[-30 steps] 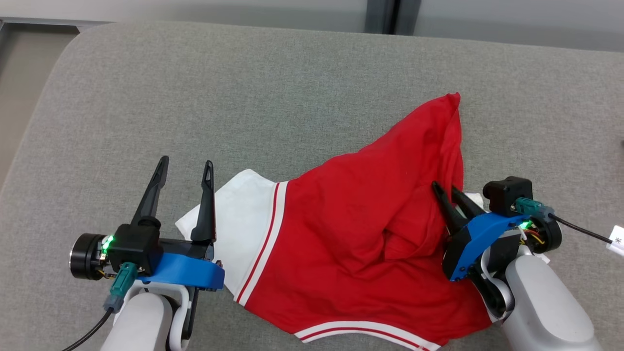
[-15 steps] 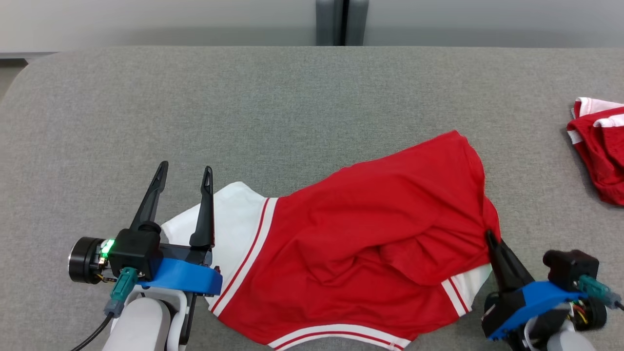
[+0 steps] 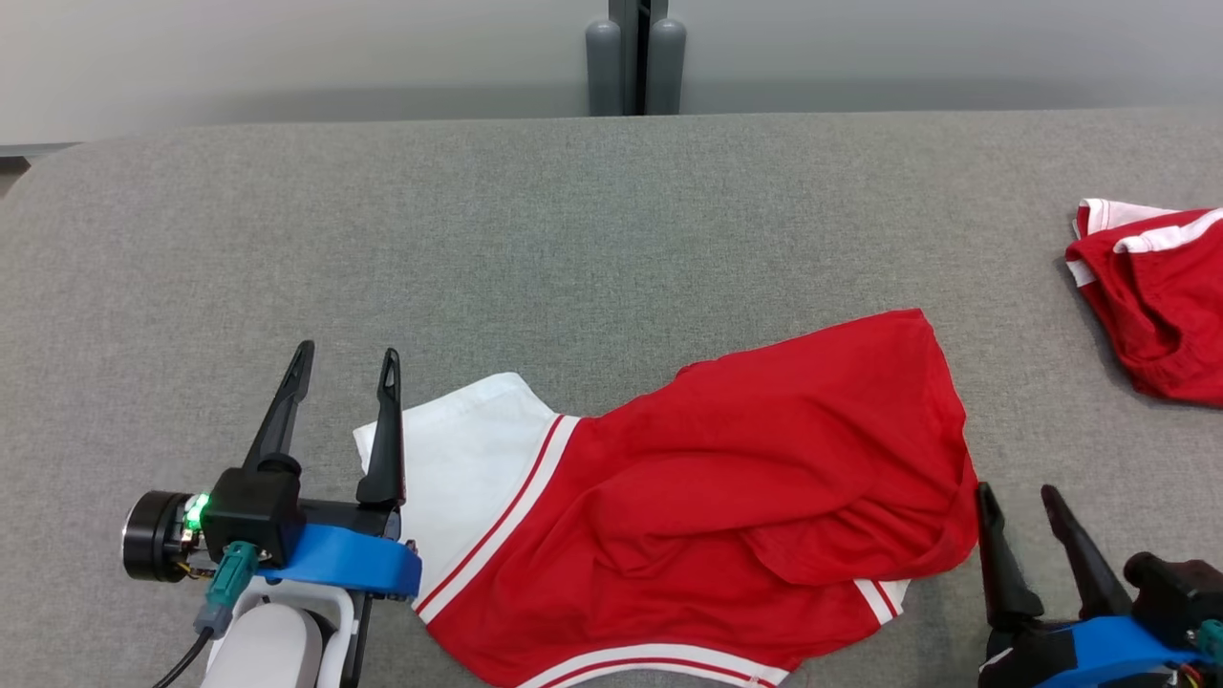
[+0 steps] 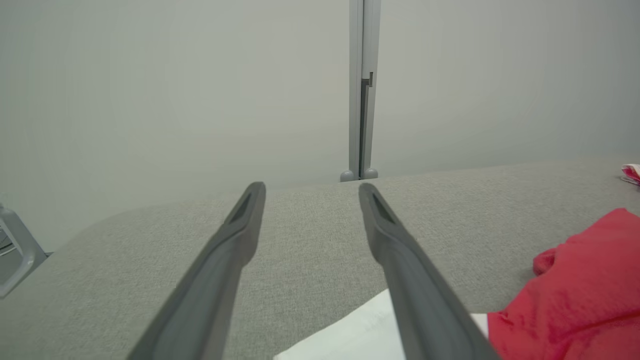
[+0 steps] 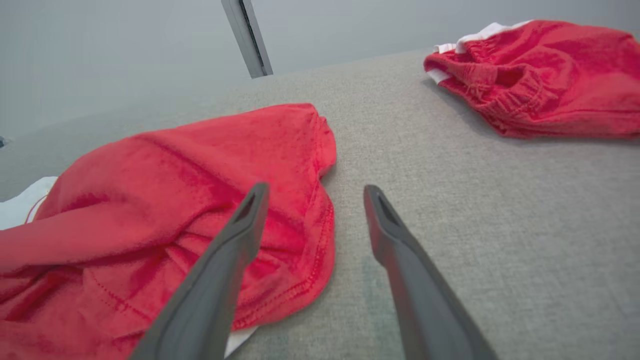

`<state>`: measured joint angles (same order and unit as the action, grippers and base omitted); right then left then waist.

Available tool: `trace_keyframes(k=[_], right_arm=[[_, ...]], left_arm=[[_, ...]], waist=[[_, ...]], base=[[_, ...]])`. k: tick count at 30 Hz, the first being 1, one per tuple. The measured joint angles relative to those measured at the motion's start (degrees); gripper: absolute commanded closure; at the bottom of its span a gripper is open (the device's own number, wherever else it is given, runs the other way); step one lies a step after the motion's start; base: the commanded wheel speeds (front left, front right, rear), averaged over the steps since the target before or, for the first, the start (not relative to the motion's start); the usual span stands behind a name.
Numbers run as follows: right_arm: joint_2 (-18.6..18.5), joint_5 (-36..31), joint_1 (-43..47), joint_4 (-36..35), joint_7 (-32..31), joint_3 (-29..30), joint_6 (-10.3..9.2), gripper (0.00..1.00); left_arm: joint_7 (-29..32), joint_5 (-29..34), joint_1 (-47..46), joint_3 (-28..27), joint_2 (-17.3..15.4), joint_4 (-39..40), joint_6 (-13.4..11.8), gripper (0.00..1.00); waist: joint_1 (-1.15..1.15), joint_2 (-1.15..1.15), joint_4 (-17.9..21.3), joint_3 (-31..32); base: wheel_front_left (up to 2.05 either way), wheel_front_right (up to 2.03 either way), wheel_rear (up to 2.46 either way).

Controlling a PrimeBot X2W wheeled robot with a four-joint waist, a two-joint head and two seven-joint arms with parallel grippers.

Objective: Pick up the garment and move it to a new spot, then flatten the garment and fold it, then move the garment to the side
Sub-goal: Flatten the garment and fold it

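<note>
The grey padded surface (image 3: 573,239) stretches open ahead of both pairs of fingers. The rumpled red-and-white garment (image 3: 745,497) lies between them: white edge beneath the left gripper (image 3: 347,355)'s inner finger, red hem just beside the right gripper (image 3: 1018,492). Another red garment (image 3: 1156,315) lies well beyond the right fingers. Both grippers are spread and hold nothing.

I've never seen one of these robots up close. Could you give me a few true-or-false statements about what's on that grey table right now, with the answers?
1. The right gripper is clamped on the red garment. False: its fingers stand open beside the cloth's edge.
2. The left gripper is open. True.
3. A second red garment lies at the far right of the table. True.
4. The red garment lies neatly folded. False: it is spread out and rumpled.
</note>
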<state>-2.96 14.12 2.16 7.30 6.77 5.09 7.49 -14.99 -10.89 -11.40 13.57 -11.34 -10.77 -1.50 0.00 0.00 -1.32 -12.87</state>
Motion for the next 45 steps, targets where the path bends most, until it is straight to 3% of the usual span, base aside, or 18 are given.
trace_keyframes(k=[13, 26, 32, 35, 43, 44, 45], right_arm=[[0.04, -5.76, -1.28, -12.03, -1.15, 0.34, 0.0, 0.0], [0.04, -5.32, 0.32, -13.99, -3.16, -0.04, 0.0, 0.0], [0.04, -5.32, -0.01, -15.07, -3.6, -0.43, -0.01, 0.0], [0.05, -5.32, -1.01, -15.29, -3.68, -0.81, 0.0, 0.0], [0.07, -5.27, -2.19, -14.08, -3.33, -0.79, 0.0, 0.0], [0.07, -5.14, -2.46, -13.85, -3.15, -0.79, 0.0, 0.0], [0.08, -4.52, -3.18, -13.33, -3.01, -0.55, 0.0, 0.0]], left_arm=[[0.0, -1.21, 4.86, -1.63, 0.31, -0.54, -1.48, 0.0], [0.65, -1.65, 6.02, -1.25, -0.58, -1.66, -1.69, 0.0], [5.72, -3.02, 2.96, -0.14, -0.74, -5.14, 0.2, 0.0], [9.84, -5.26, -0.48, 0.02, -0.42, -10.95, 1.88, 0.0], [12.91, -8.73, -5.32, -0.89, 0.52, -20.92, 3.74, 0.0], [12.9, -9.15, -5.91, -1.03, 0.6, -21.8, 4.01, 0.2], [12.85, -9.62, -7.04, -1.07, 0.68, -23.25, 4.59, 0.53]], waist=[[0.0, 0.0, -0.59, 4.1], [0.0, -0.01, -0.72, 4.93], [0.01, 0.0, -0.18, 2.56], [0.02, 0.01, 0.26, -0.12], [0.01, 0.01, 0.48, -3.1], [0.01, 0.01, 0.61, -3.27], [0.0, 0.0, 0.78, -3.54]], base=[[0.0, 0.0, 0.0], [0.0, 0.0, 0.0], [0.0, 0.0, 0.0], [0.0, 0.0, 0.0], [0.0, 0.0, 0.0], [0.0, 0.0, 0.0], [0.0, 0.0, 0.0]])
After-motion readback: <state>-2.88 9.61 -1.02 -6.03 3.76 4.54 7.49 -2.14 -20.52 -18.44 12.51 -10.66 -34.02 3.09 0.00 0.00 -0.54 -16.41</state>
